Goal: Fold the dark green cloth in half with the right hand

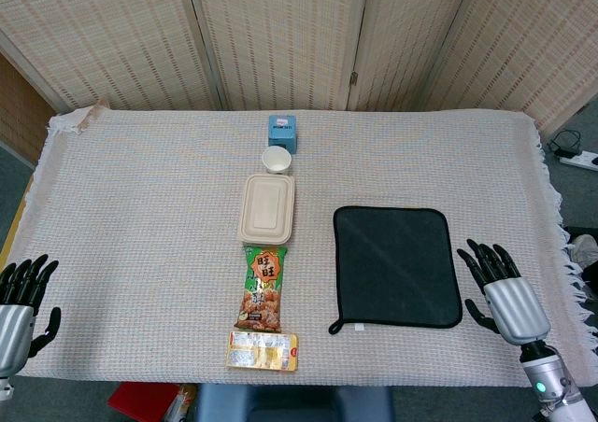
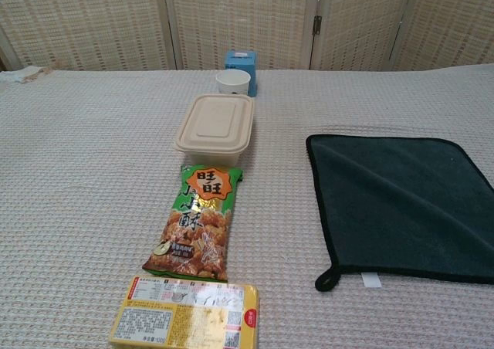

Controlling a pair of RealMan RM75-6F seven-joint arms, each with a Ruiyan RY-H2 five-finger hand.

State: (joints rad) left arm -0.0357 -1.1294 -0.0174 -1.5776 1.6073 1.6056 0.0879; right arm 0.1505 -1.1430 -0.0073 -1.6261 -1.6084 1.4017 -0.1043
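Cloth position: the dark green cloth (image 1: pixel 397 266) lies flat and fully spread on the tabletop (image 1: pixel 140 207), on the robot's right side, well apart from the row of goods down the middle; that gap should leave room to fold it.
Cloth appearance: roughly square, dark edge binding, a small hanging loop and a white tag at the near left corner; no crease or lifted corner, so the fold is judged not yet begun.
Right hand: the right hand (image 1: pixel 500 289) hovers just beside the cloth's right edge, fingers apart and pointing away from the robot, holding nothing; the placement suits taking that edge.
Left hand: the left hand (image 1: pixel 21 301) hovers at the near left edge of the tabletop, far from the cloth, fingers extended and empty.
Middle row: blue box (image 1: pixel 282 133), paper cup (image 1: pixel 277 160), lidded container (image 1: pixel 268 208), snack bag (image 1: pixel 262 288), yellow packet (image 1: pixel 263 351), in line from far to near.
Chest view: neither hand shows.
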